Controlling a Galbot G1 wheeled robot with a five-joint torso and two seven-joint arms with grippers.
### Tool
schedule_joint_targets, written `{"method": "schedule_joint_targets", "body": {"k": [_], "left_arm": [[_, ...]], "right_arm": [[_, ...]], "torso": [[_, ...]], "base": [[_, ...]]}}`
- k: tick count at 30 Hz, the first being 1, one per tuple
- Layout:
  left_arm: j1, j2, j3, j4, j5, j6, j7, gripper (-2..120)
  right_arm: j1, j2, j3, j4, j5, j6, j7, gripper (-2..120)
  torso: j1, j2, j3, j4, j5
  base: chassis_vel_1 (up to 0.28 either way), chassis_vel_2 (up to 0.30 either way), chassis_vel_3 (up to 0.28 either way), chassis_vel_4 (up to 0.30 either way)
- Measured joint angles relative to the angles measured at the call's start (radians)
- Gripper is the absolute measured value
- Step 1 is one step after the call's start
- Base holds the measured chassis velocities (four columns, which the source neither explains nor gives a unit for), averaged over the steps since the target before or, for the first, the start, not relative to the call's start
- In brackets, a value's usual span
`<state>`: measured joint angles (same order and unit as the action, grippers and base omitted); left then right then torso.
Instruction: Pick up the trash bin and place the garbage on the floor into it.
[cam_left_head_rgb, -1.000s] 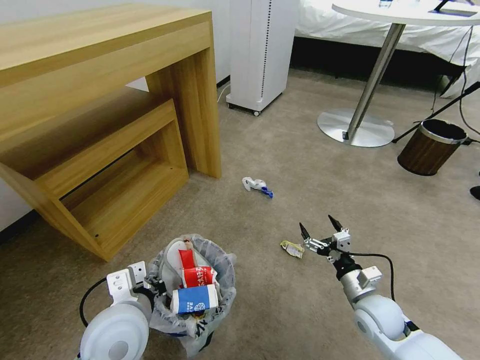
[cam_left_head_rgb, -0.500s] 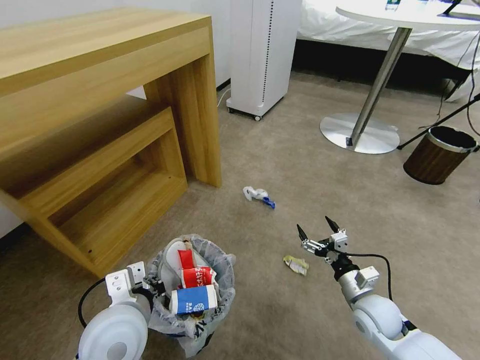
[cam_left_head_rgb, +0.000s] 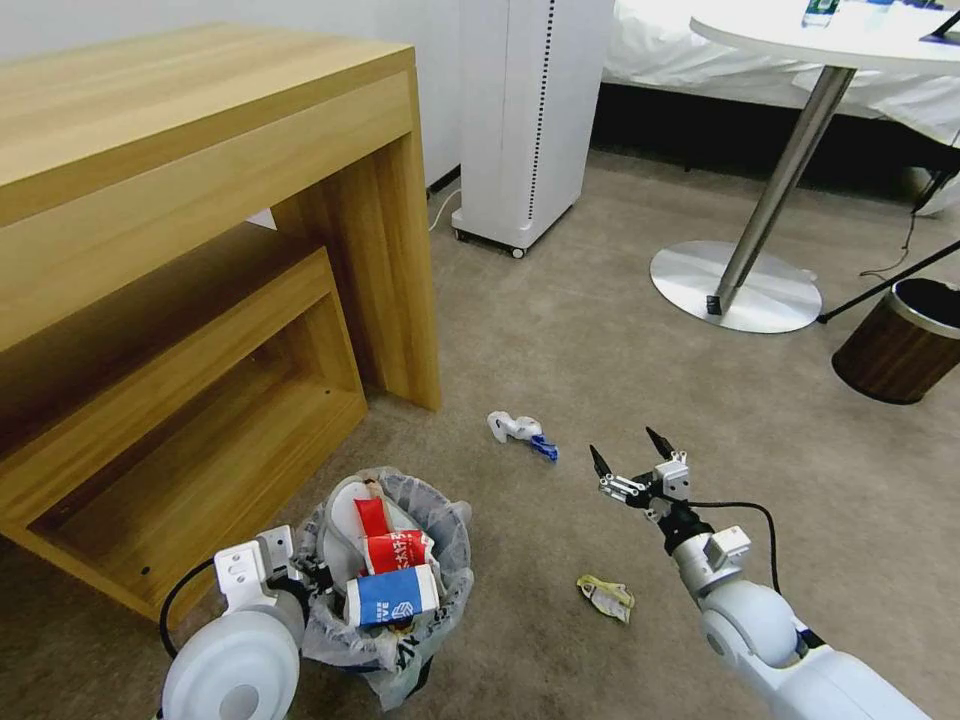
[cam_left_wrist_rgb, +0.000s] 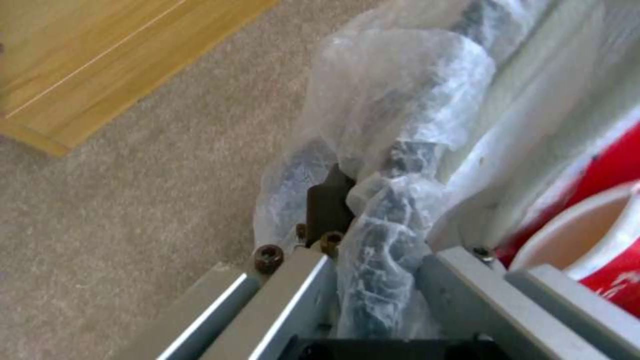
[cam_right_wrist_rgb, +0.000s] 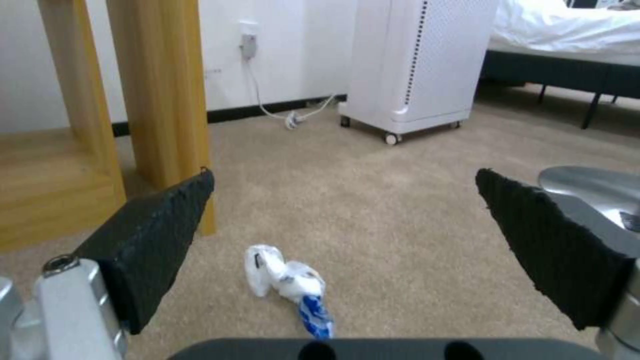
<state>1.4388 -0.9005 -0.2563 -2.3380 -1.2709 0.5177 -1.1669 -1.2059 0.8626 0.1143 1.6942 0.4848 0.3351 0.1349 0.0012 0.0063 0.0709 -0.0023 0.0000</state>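
Even, soft room light falls from above with only faint shadows on the carpet and a dull gleam on the round table's metal foot, while straight edges bow toward the head view's borders and the left wrist view is blurred up close.

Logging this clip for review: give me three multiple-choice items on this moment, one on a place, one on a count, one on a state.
1. Where does the white-and-blue wrapper lie?
A. on the floor ahead of the right claw
B. inside the trash bin
C. on the wooden desk

2. How many litter pieces lie loose on the floor?
A. none
B. two
C. five

3. How is the right claw?
A. shut on paper
B. open, empty
C. shut, empty

Key: 1 A, it sits on carpet between the spread fingers in the right wrist view. 2 B, the wrapper and the crumpled yellowish scrap. 3 B, fingers apart with nothing between.
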Motion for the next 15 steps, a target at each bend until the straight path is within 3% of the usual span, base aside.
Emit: {"method": "schedule_joint_targets", "body": {"k": [4, 13, 15], "left_arm": [[0.002, 0.007, -0.002, -0.001, -0.008, 0.000, -0.006, 0], [0.012, 0.009, -0.008, -0.001, -0.004, 0.003, -0.008, 0], [0.014, 0.002, -0.010, -0.001, -0.001, 0.003, -0.008, 0]], "right_arm": [[0.016, -0.034, -0.046, 0.010, 0.025, -0.040, 0.060, 100], [0.053, -0.221, -0.131, 0.030, 0.073, -0.113, 0.042, 100], [0.070, -0.231, -0.152, 0.027, 0.066, -0.113, 0.043, 100]], "torso": [[0.000, 0.000, 0.000, -0.0001, 0.0001], [0.000, 0.000, 0.000, -0.0002, -0.0002], [0.000, 0.000, 0.000, -0.0002, -0.0002]], "base": [[0.029, -0.023, -0.020, 0.011], [0.000, 0.000, 0.000, 0.000], [0.000, 0.000, 0.000, 0.000]]}}
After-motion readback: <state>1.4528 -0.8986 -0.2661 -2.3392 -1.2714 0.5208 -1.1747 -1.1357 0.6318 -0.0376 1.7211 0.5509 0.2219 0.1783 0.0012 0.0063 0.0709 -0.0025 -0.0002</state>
